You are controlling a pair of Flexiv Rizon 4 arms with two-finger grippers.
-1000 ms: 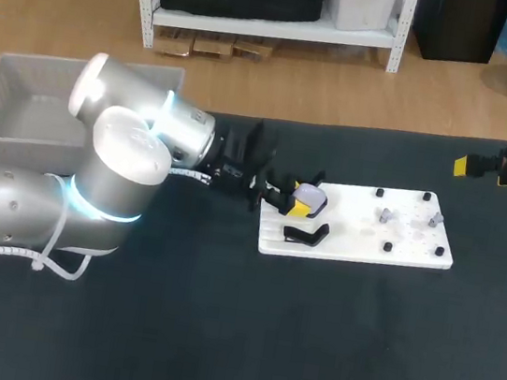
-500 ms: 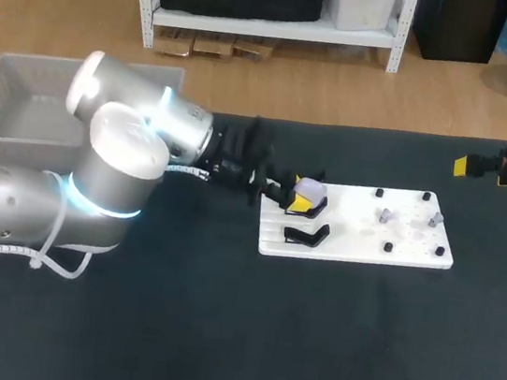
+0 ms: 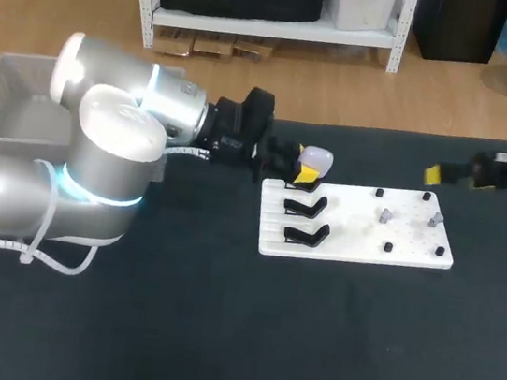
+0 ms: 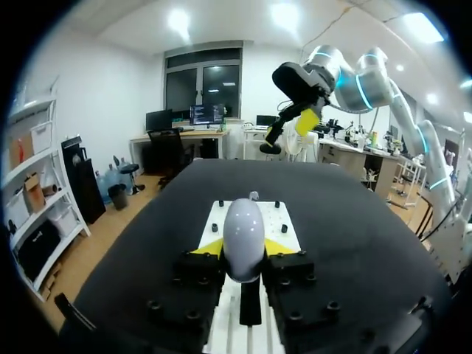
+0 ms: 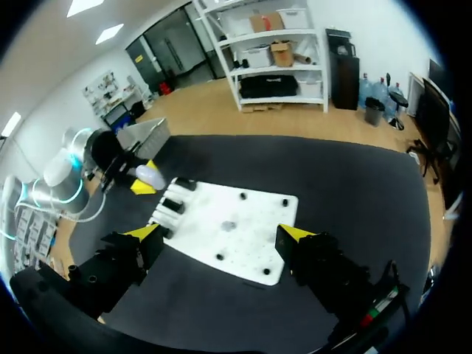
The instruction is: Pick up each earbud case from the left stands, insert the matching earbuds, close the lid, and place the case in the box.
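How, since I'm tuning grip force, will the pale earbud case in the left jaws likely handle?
The earbud case looks smooth, glossy and rounded, so it may slip or twist between the left jaws, which pinch it from both sides. It seems a small rigid shell, probably light. Set down, its egg-like shape might rock or roll.

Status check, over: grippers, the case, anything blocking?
Left gripper jaws shut on earbud case, held off the stands. Right gripper jaws open, empty, above the table. Nothing visibly in the way.
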